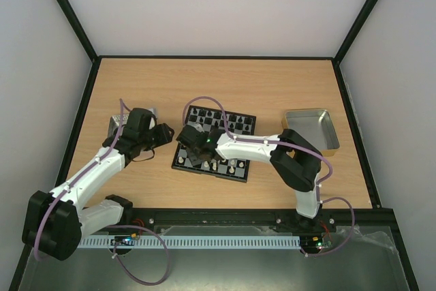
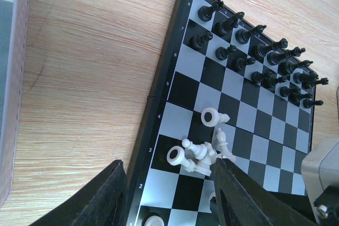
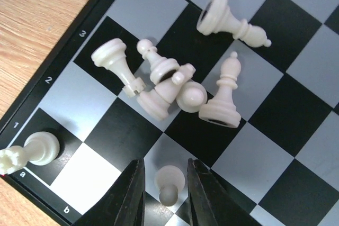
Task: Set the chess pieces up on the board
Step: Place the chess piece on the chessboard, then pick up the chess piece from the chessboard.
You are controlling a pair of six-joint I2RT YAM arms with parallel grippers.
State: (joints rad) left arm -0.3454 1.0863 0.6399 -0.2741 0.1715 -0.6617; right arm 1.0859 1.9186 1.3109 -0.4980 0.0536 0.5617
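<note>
- Right gripper (image 3: 166,169) — jaws slightly spread around a white pawn (image 3: 169,182) near a corner of the board (image 3: 296,104), apparently to seat it.
- Left gripper (image 2: 169,183) hovers by the board — jaws spread, empty.

The left hand (image 2: 168,170) hangs over the near left edge of the board (image 2: 183,91), its two dark fingers (image 2: 108,194) spread apart and gripping nothing. Just beyond them several white chess pieces (image 2: 198,154) lie toppled in a loose heap. The black chess pieces (image 2: 265,59) stand upright in two rows along the far right side, and bare wooden bench (image 2: 90,67) lies left of the board.
</note>
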